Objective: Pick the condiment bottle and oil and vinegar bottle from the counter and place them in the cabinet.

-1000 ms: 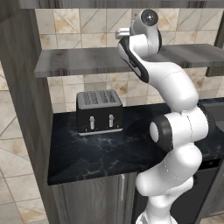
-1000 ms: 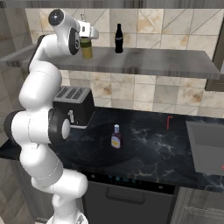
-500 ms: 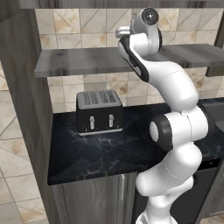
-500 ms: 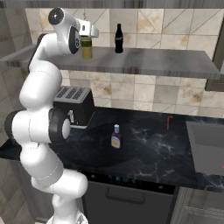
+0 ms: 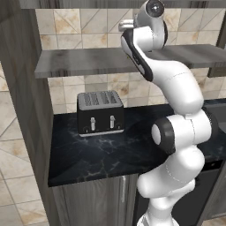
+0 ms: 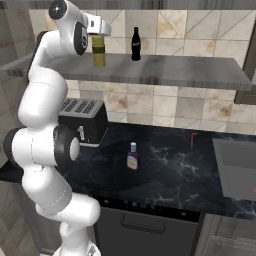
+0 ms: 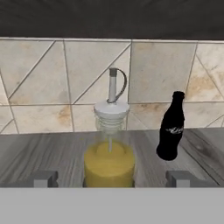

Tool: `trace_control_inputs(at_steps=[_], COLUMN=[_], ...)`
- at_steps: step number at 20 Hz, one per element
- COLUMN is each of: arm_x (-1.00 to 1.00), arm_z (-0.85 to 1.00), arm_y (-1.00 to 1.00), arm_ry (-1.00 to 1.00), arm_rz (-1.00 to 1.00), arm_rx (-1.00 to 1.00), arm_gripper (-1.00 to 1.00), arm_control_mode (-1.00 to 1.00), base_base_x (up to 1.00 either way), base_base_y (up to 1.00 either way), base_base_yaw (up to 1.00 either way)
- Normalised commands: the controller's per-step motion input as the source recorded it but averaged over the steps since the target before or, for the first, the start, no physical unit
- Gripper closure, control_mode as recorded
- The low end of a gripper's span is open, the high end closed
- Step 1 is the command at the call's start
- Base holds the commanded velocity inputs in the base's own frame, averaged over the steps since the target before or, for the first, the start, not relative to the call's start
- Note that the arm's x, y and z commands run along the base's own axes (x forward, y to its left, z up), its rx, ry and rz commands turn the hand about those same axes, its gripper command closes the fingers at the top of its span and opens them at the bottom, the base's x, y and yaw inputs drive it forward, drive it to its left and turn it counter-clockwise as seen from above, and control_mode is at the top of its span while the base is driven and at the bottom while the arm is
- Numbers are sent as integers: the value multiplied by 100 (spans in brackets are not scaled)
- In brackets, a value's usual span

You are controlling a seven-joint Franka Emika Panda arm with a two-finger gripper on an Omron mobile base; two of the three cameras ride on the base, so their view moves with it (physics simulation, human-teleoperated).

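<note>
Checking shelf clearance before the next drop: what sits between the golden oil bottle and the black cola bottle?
Nothing: bare grey shelf board of the cabinet separates the oil and vinegar bottle from the black bottle in the hand view.

We see the oil and vinegar bottle (image 7: 109, 162) golden yellow below a clear neck, white collar and grey spout. At its 3 o'clock the cola bottle (image 7: 170, 127) is all black with a faint pale script. The cabinet (image 6: 165, 70) shelf is grey wood-grain; the wall tiles (image 7: 65, 83) mottled beige. The condiment bottle (image 6: 132, 157) shows a pale cap, yellowish label. The toaster (image 5: 100, 113) is black, the counter (image 6: 170, 165) black, white-veined marble.
</note>
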Motion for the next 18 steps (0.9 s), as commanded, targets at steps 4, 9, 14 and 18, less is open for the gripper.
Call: trace_control_inputs(at_steps=[4, 9, 14, 18], arm_x=[-88, -100, -100, -100], arm_z=[-20, -52, -77, -98], arm_y=[-14, -22, -35, -35], arm_ry=[-9, -9, -6, -1], arm_rz=[0, 0, 0, 0], arm_rx=[-3, -5, -7, -13], arm_gripper=[-100, -100, -100, -100], arm_control_mode=[-100, -100, -100, -100], base_base_x=[0, 0, 0, 0], base_base_y=[0, 0, 0, 0], base_base_yaw=[0, 0, 0, 0])
